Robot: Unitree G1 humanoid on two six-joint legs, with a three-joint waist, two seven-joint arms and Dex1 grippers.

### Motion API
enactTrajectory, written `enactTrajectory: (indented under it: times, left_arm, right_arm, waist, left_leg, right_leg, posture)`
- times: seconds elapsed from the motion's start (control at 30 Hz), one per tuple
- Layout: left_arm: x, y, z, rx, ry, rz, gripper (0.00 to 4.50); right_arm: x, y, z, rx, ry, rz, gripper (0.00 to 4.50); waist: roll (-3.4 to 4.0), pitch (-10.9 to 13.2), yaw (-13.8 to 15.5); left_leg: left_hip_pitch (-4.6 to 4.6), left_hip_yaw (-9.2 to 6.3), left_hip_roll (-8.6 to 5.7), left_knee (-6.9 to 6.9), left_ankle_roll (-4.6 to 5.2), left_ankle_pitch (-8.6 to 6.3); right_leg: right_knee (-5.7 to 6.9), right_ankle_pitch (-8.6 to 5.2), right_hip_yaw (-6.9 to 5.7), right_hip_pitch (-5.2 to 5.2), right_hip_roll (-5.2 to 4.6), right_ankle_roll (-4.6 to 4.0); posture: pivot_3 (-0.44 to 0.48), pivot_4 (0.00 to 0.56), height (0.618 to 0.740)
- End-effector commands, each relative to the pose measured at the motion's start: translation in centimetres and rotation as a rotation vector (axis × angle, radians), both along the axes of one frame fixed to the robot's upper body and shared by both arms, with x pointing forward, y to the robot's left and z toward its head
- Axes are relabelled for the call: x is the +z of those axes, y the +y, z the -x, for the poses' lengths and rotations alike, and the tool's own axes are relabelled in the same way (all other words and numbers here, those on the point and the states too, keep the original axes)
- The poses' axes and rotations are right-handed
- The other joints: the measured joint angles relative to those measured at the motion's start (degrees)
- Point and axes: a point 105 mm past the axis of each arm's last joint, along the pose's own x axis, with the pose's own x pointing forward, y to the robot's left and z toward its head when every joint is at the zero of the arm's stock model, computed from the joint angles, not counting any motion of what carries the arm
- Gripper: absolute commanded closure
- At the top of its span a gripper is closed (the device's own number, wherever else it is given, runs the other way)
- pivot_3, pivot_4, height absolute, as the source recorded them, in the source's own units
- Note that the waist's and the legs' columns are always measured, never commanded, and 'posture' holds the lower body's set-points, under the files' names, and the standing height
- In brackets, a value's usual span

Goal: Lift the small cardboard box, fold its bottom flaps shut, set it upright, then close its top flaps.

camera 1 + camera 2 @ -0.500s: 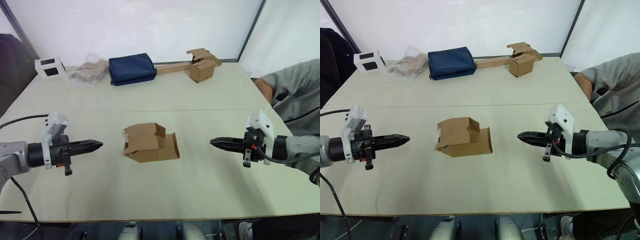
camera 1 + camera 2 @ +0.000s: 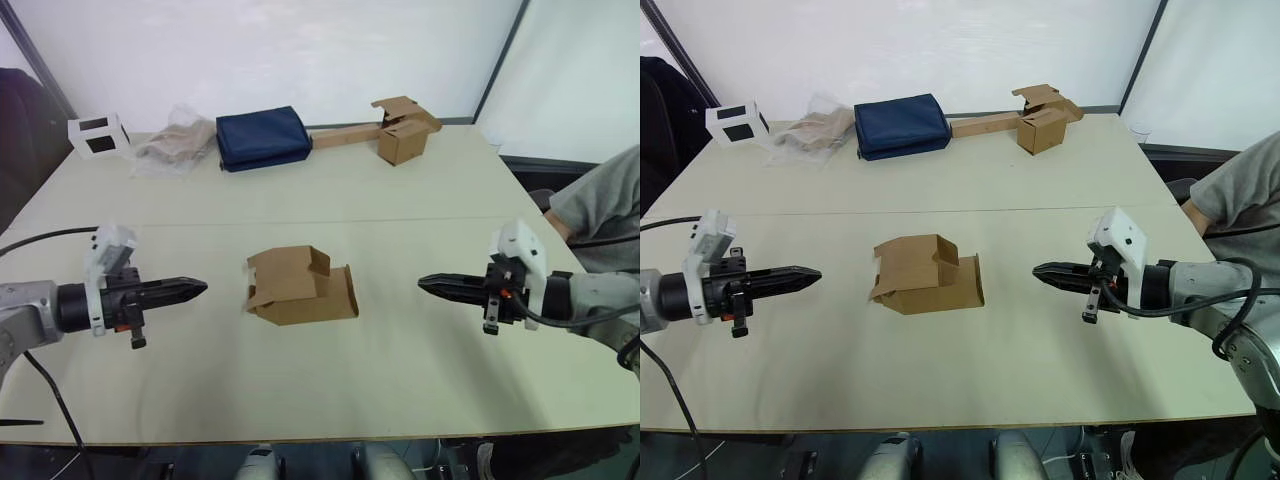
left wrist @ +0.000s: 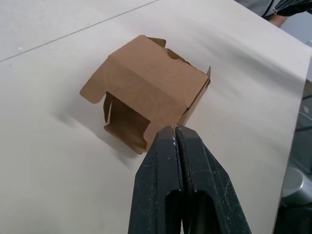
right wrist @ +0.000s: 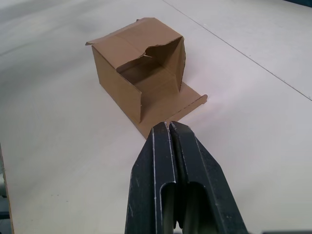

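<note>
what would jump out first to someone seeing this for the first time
The small cardboard box lies on its side mid-table, flaps loose at both ends. The left gripper and right gripper point at it from either side, both shut and clear of it. Along the far edge sit a navy bag and another brown box.

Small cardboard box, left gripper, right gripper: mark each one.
small cardboard box (image 2: 290, 278): left eye view, upper panel.
left gripper (image 2: 198, 289): left eye view, shut fingertips.
right gripper (image 2: 1041, 270): right eye view, shut fingertips.
</note>
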Motion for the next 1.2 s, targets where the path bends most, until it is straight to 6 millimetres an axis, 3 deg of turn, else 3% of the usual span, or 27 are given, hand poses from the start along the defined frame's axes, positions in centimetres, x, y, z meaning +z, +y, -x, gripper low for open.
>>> enactTrajectory:
  times: [0.03,0.33,0.53,0.57,0.6,0.7,0.83,0.9,0.93,1.2]
  left_arm:
    - [1.1,-0.2,-0.2,-0.021,-0.042,0.006,4.47]
    - [0.9,-0.6,-0.7,-0.032,-0.03,0.002,4.47]
    - [0.4,-0.4,-1.1,-0.022,0.077,0.025,4.47]
    - [0.3,-0.4,-1.4,-0.007,0.102,0.041,3.99]
    - [-0.2,-0.4,-1.8,0.011,0.135,0.055,3.84]
    - [-1.1,-0.8,-1.9,-0.005,0.212,0.089,2.51]
    - [-2.1,-0.2,-4.2,0.091,0.464,0.414,1.0]
    - [-2.8,-0.3,-4.7,0.11,0.544,0.475,0.31]
    - [-2.9,-0.5,-4.8,0.101,0.584,0.526,0.11]
    - [-4.7,-2.7,-7.0,0.108,0.726,0.689,0.11]
  right_arm:
    - [1.1,0.3,0.3,0.014,-0.05,-0.003,4.5]
    - [1.0,0.3,0.4,0.007,-0.05,-0.013,4.5]
    - [0.8,0.7,0.2,0.012,-0.058,-0.031,4.5]
    - [0.7,0.9,0.2,0.013,-0.06,-0.036,4.5]
    - [0.6,1.0,0.1,0.016,-0.062,-0.039,4.5]
    - [0.5,1.4,0.0,0.022,-0.068,-0.048,4.5]
    - [0.5,2.2,-0.3,0.022,-0.094,-0.064,4.5]
    - [0.6,2.3,-0.4,0.02,-0.099,-0.066,4.5]
    - [0.6,2.4,-0.4,0.019,-0.102,-0.067,4.5]
    - [1.0,2.3,0.0,-0.007,-0.117,-0.063,4.5]
  waist:
    - [0.0,0.0,0.0]
    - [0.0,0.0,0.0]
    - [0.0,0.0,0.0]
    - [0.0,0.0,-0.1]
    - [0.0,0.0,-0.1]
    - [0.0,0.0,-0.1]
    - [0.02,0.0,0.0]
    - [-0.02,0.0,-0.1]
    - [-0.02,0.0,-0.2]
    - [-0.02,0.0,0.1]
  left_leg:
    - [0.0,0.0,0.0,0.0,0.0,0.0]
    - [0.0,0.0,0.0,0.0,0.0,0.0]
    - [0.0,0.0,0.0,-0.01,0.0,0.0]
    - [0.0,0.0,0.0,-0.01,0.0,0.0]
    - [0.0,0.0,0.0,-0.01,0.0,0.0]
    - [0.01,0.0,0.0,0.01,0.0,0.0]
    - [0.0,-0.02,-0.01,0.03,0.0,0.0]
    - [0.0,-0.05,-0.01,0.09,0.0,0.0]
    - [-0.01,-0.07,-0.02,0.11,0.0,0.0]
    - [-0.08,-0.07,-0.03,0.13,-0.06,0.03]
  right_leg:
    - [0.0,0.0,0.0,0.0,0.0,0.0]
    - [0.0,0.0,0.0,0.0,0.0,0.0]
    - [0.0,0.0,0.01,0.0,0.01,0.0]
    - [0.0,0.0,0.0,0.0,0.01,0.0]
    - [0.01,0.0,0.0,0.0,0.01,0.0]
    - [0.02,0.0,0.0,0.0,0.02,0.0]
    - [0.06,0.0,-0.03,-0.01,0.03,0.0]
    - [0.13,0.0,-0.05,-0.01,0.04,0.0]
    - [0.13,0.0,-0.06,-0.01,0.05,0.0]
    - [0.22,0.0,-0.04,-0.13,0.01,0.0]
  posture:
    - [0.0,0.15,0.74]
    - [0.0,0.15,0.74]
    - [0.0,0.15,0.74]
    - [0.0,0.15,0.74]
    - [0.0,0.15,0.74]
    - [0.0,0.15,0.74]
    - [0.0,0.15,0.74]
    - [0.0,0.15,0.74]
    - [0.0,0.15,0.74]
    - [0.0,0.15,0.74]
